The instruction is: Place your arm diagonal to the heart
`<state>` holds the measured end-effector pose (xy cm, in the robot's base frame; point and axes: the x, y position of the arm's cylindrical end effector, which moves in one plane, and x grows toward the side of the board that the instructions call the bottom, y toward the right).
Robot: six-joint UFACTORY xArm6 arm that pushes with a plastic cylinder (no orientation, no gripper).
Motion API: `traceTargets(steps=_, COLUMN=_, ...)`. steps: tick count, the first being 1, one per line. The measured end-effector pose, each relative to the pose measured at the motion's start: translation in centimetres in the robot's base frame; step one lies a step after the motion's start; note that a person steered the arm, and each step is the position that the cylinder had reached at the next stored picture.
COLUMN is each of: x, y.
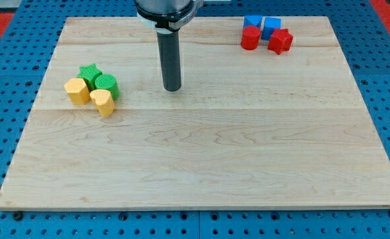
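A yellow heart (103,102) lies on the wooden board (201,166) at the view's left. It touches a green round block (106,84) above it and a yellow hexagon-like block (77,91) to its left. A green star (89,73) sits at the top of this cluster. My tip (172,88) rests on the board to the right of the cluster, slightly above the heart's level, apart from all blocks.
At the view's top right sits a second cluster: two blue blocks (252,22) (272,27), a red cylinder (250,38) and a red star (280,41). The board lies on a blue perforated table (2,99).
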<state>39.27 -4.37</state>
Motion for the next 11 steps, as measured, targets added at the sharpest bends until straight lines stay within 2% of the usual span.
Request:
traceTargets(steps=4, x=0.0, y=1.7)
traceTargets(steps=7, x=0.4, y=5.2)
traceTargets(steps=8, x=2.6, y=7.6)
traceTargets(steps=10, x=8.4, y=6.8)
traceTargets(steps=11, x=12.3, y=0.4)
